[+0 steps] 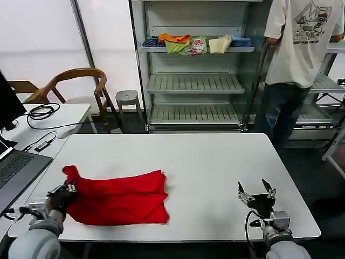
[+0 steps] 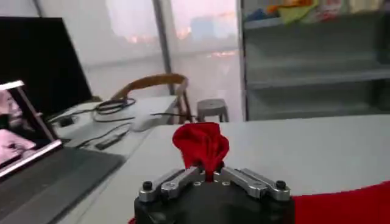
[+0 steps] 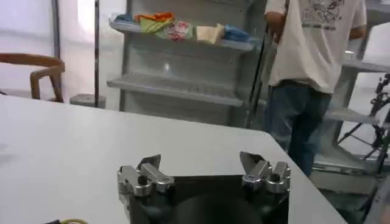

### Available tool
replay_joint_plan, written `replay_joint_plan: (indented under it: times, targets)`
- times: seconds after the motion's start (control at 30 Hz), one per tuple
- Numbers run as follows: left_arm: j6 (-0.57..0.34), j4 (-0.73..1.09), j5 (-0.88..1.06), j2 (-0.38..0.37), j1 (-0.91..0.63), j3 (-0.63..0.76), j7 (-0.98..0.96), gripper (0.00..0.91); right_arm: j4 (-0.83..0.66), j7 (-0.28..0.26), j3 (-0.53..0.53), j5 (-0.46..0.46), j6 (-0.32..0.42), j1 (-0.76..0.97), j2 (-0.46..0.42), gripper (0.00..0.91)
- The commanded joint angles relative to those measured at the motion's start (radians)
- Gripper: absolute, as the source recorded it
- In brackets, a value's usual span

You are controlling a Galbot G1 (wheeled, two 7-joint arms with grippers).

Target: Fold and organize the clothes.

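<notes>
Pinching a bunched corner of the red T-shirt (image 1: 121, 197), the left gripper (image 1: 63, 193) is clamped tight at the shirt's left edge; the shirt lies folded on the white table (image 1: 215, 162), and well right of it the right gripper (image 1: 257, 191) hovers, fingers spread, holding nothing

left gripper (image 1: 64, 191): low, near-left, fingers apparently clamped | right gripper (image 1: 256, 193): low, near-right, fingers spread

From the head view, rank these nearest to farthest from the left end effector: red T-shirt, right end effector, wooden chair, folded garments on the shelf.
1. Red T-shirt, pinched in the left end effector at the table's near left.
2. Wooden chair, beyond the table's far left.
3. Right end effector, open at the near right.
4. Folded garments, on the top shelf behind.
</notes>
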Motion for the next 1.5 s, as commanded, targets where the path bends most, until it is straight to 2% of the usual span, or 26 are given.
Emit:
replay_joint_plan:
  times: [0.03,0.23,0.57,1.23,1.27,1.3,1.33,1.5]
  targets:
    - [0.005,-0.06,0.158,-0.134,-0.056,0.377,-0.029,0.02,0.02,-0.001,0.061,0.001,0.0,-0.059,0.002,0.907]
    - [-0.022,0.047,0.179,-0.172,-0.125,0.436,-0.041,0.02,0.042,-0.002,0.112,0.002,0.007,-0.116,-0.001,0.907]
    - [-0.056,0.187,0.221,-0.186,-0.209,0.437,-0.015,0.02,0.063,-0.004,0.157,0.006,0.019,-0.161,-0.001,0.907]
    - [-0.062,0.217,0.225,-0.206,-0.255,0.471,-0.014,0.02,0.087,-0.003,0.165,0.003,0.013,-0.173,0.002,0.907]
    - [-0.063,0.216,0.225,-0.206,-0.255,0.473,-0.013,0.071,0.088,-0.003,0.165,0.003,0.012,-0.173,0.001,0.907]
    - [-0.063,0.217,0.226,-0.209,-0.256,0.474,-0.012,0.524,0.09,-0.003,0.166,0.002,0.012,-0.173,0.001,0.907]
    - [-0.062,0.218,0.231,-0.21,-0.256,0.477,-0.012,0.907,0.092,-0.003,0.167,0.003,0.011,-0.173,0.0,0.907]
    - [-0.118,0.207,0.22,-0.212,-0.24,0.499,0.032,0.907,0.097,-0.003,0.172,0.004,0.006,-0.169,-0.006,0.907]
